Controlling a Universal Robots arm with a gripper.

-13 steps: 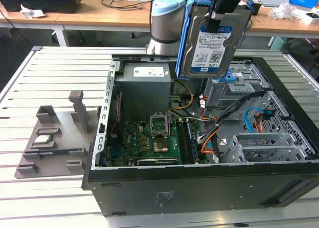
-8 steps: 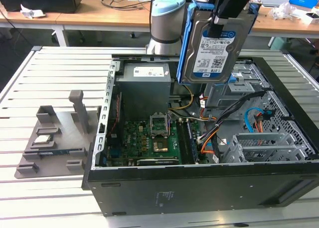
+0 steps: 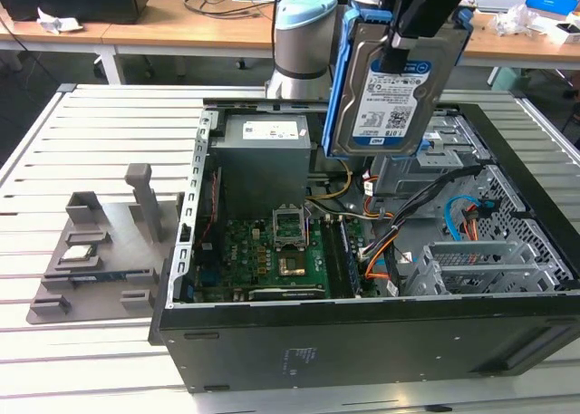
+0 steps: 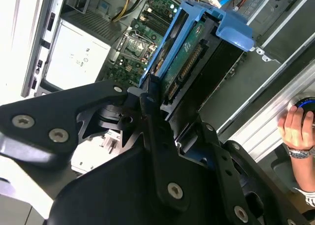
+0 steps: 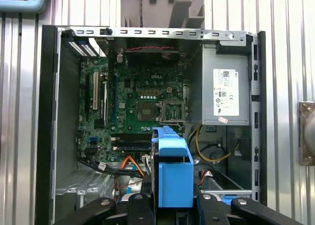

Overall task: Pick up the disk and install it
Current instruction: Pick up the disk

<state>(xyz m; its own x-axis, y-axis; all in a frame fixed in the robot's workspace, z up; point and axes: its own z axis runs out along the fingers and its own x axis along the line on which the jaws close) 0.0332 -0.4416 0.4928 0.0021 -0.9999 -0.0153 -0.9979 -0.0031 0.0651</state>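
Note:
The disk [image 3: 385, 97], silver-grey with a white-and-blue label and blue bracket rails, hangs upright in the air above the back of the open computer case [image 3: 362, 341]. My gripper [image 3: 396, 56] is shut on its upper end from above. In the second wrist view the disk [image 4: 183, 55] runs edge-on away from the black fingers [image 4: 147, 104], which clamp its near end. In the first wrist view the blue rail of the disk [image 5: 172, 171] sits between the two fingers [image 5: 139, 205], over the case's interior.
Inside the case lie the motherboard [image 3: 272, 251], the power supply [image 3: 267, 147], cables and a metal drive cage [image 3: 489, 260]. A grey fixture [image 3: 100, 251] stands at the exterior view's left. A person's hand [image 4: 298, 129] rests beside the case.

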